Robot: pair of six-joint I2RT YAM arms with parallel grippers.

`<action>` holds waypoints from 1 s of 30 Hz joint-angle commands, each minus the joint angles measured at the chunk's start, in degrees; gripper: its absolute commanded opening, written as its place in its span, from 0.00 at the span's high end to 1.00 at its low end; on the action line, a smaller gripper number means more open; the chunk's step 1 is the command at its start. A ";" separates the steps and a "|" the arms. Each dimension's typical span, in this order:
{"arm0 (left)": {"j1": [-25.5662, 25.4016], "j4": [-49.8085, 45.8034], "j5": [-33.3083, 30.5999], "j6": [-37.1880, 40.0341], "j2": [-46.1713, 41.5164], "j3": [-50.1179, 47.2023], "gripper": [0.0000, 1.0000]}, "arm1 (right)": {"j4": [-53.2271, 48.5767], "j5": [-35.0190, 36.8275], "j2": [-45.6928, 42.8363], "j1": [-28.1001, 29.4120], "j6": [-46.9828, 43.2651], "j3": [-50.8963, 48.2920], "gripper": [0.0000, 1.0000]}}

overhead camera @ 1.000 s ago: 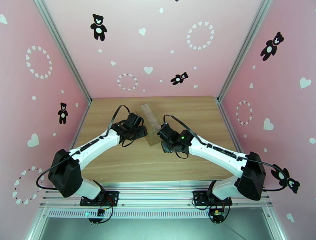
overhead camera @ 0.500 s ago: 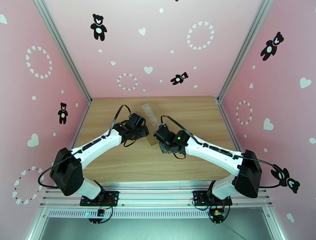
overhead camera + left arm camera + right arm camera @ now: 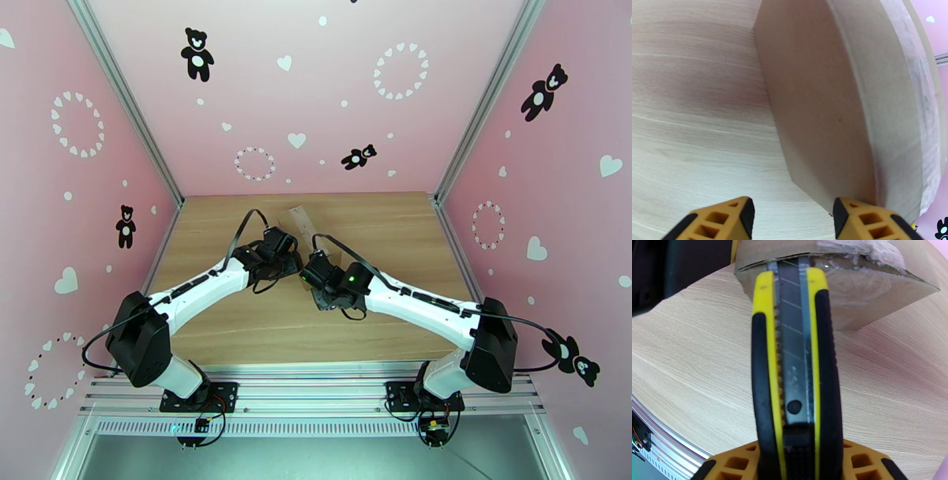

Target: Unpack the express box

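Pink walls point(image 3: 316, 95) dotted with bears and hearts close in a wooden table point(image 3: 237, 324). Your box point(image 3: 299, 215) lies just past the table's middle, toward 12 o'clock, lengthwise between the two wrists. Your left gripper point(image 3: 794, 209) sits at the box's 9 o'clock side with its fingers well apart and nothing clamped between them. One finger point(image 3: 865, 217) is right at the box's near corner, though you cannot tell whether it touches. Your right gripper point(image 3: 798, 465), at the box's 6 o'clock end, is closed on a yellow-and-black knife point(image 3: 762, 358), whose blade point(image 3: 792, 319) is run out and reaches the taped seam under the top flap. The tape point(image 3: 869, 252) looks crumpled there but the flaps are shut, so I judge you are at the very start: the seam has to be slit, the flaps opened and whatever is inside taken out.
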 commanded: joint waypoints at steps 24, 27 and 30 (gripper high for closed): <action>1.10 -7.53 -5.53 8.09 4.25 17.08 0.39 | 1.52 -0.71 -3.06 2.65 -1.22 -0.55 1.00; 1.87 -6.91 -4.11 9.21 7.84 20.49 0.40 | 1.90 -0.51 -3.37 2.66 -1.02 -0.79 1.00; 2.50 -6.69 -2.95 10.32 11.55 23.91 0.40 | 1.92 -0.63 -3.06 2.66 -1.02 -0.66 1.00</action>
